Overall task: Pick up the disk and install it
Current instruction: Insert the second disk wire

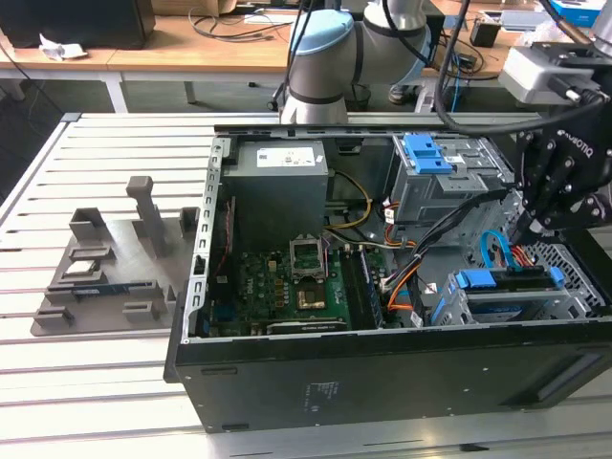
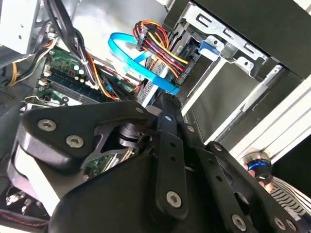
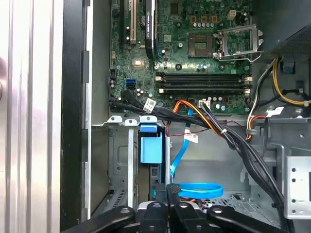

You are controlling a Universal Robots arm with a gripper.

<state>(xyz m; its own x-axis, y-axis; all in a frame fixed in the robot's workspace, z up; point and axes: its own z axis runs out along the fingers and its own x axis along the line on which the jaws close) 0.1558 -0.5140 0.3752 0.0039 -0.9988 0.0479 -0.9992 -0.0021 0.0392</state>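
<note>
The disk (image 1: pixel 499 280) sits in the lower drive cage at the exterior view's right end of the open computer case, its blue carrier bracket facing up. In the first wrist view the disk's blue bracket (image 3: pixel 149 148) stands edge-on between the cage rails. My gripper (image 1: pixel 525 232) hangs just above the disk's far end, beside the blue data cable (image 1: pixel 491 251) and the red-and-yellow power leads. Its fingers (image 3: pixel 159 194) are still closing with nothing between them. The gripper (image 2: pixel 167 109) points at the blue data cable (image 2: pixel 127 53) in the second wrist view.
A grey power-supply box (image 1: pixel 280 163) fills the case's back left. An upper drive cage with a blue latch (image 1: pixel 427 153) stands behind my gripper. The motherboard (image 1: pixel 296 282) and cable bundles (image 3: pixel 228 141) lie alongside. A grey fixture (image 1: pixel 105 268) rests on the slatted table (image 1: pixel 86 382).
</note>
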